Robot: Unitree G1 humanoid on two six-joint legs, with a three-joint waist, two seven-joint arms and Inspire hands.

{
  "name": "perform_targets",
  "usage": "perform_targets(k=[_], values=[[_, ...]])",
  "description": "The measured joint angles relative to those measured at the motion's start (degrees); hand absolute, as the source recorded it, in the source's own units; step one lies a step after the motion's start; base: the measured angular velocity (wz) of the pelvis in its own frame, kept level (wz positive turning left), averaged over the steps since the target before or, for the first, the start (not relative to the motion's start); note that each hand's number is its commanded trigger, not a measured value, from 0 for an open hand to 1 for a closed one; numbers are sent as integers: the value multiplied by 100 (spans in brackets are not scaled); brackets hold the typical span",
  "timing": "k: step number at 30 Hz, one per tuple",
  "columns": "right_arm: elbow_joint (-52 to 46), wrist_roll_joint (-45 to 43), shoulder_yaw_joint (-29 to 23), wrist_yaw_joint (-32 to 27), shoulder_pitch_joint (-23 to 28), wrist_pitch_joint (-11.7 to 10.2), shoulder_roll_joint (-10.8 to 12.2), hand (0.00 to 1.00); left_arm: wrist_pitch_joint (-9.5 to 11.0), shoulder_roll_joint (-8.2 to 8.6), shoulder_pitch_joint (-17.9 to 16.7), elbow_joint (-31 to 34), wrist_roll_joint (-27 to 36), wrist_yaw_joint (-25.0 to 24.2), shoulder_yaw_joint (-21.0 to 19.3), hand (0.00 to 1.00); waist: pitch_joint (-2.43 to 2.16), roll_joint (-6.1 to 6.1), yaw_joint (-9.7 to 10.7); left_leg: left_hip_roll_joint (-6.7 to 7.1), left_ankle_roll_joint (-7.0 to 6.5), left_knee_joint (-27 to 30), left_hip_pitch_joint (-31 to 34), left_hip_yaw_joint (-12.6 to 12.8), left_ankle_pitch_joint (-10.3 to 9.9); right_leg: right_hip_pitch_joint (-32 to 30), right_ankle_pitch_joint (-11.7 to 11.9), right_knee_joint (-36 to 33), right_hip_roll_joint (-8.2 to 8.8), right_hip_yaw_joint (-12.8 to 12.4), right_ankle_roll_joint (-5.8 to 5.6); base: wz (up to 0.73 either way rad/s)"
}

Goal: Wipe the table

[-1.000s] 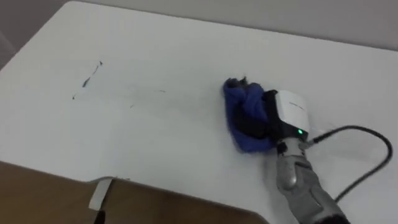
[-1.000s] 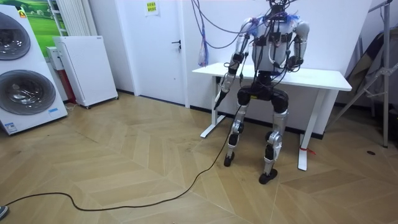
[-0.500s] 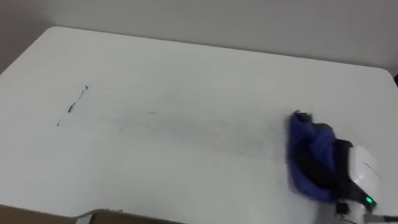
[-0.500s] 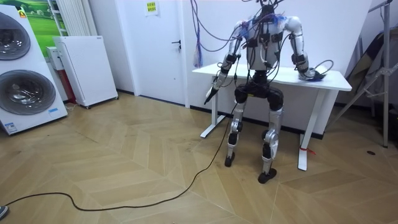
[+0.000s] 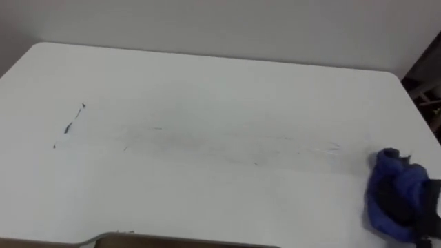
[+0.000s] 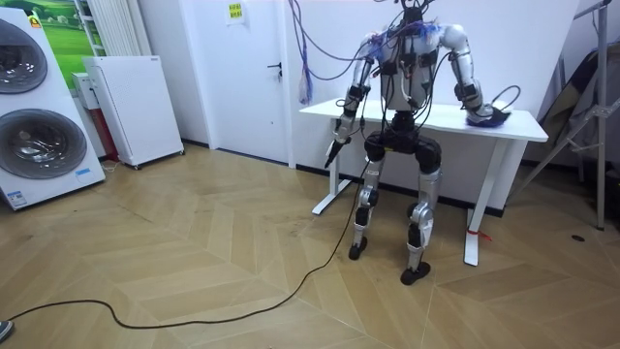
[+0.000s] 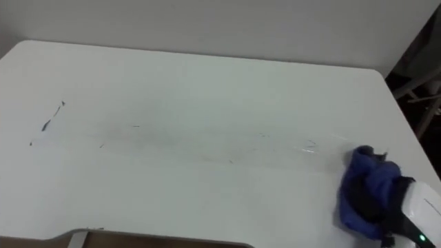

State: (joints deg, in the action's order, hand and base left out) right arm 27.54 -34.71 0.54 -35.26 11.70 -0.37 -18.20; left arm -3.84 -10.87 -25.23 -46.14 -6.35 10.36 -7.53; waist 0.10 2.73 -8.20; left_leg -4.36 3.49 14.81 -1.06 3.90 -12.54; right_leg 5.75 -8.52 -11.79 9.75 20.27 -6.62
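Blue cloth (image 5: 394,200) lies bunched on the white table (image 5: 207,76) at its right end in the left eye view, with the right hand (image 5: 433,213) pressed against it. Short dark marks (image 5: 69,126) sit near the table's left end, and faint streaks (image 5: 207,141) cross its middle.

In the room view the robot stands at the table's long side, right arm stretched to the cloth. The left hand (image 6: 335,151) hangs beside the table's other end, too small to read.

In the right eye view the right hand's fingers are buried in the cloth, so I cannot tell their grip.
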Motion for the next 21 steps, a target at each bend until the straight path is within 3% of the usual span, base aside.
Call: perform_targets(k=[3,7,13,14,15,21], values=[[-371,-395,448,180,-121,32,-1,100,-4,-1,65,28,-5,-81,160,0,6,-31,-143,2,-3,22,118,-23,0,-93,0,0,-2,31,0,5],[-616,-826,513,360,-165,51,1,100,-104,-1,50,113,-8,-325,158,0,40,-16,-308,10,-8,45,206,-132,-5,-106,-2,7,-3,161,-3,13],[-729,-1016,609,395,-165,55,1,100,-89,-10,92,141,-8,-510,208,0,41,-43,-289,7,-9,60,229,-162,-6,-88,-2,22,-5,259,-3,7],[-734,-1023,628,402,-167,61,1,67,-78,-11,95,149,-8,-516,216,0,41,-44,-289,7,-9,54,224,-161,-6,-89,-2,22,-5,257,-3,-4],[-734,-1024,673,412,-180,97,-1,1,-77,-11,96,159,-9,-518,226,0,41,-44,-289,7,-9,47,205,-160,-6,-81,-2,23,-7,255,-3,-5],[-708,-1019,708,539,-270,168,-3,0,-79,-11,106,156,-6,-517,228,0,39,-36,-281,6,-8,-28,135,-165,-7,-55,-2,26,-17,255,-3,-5]])
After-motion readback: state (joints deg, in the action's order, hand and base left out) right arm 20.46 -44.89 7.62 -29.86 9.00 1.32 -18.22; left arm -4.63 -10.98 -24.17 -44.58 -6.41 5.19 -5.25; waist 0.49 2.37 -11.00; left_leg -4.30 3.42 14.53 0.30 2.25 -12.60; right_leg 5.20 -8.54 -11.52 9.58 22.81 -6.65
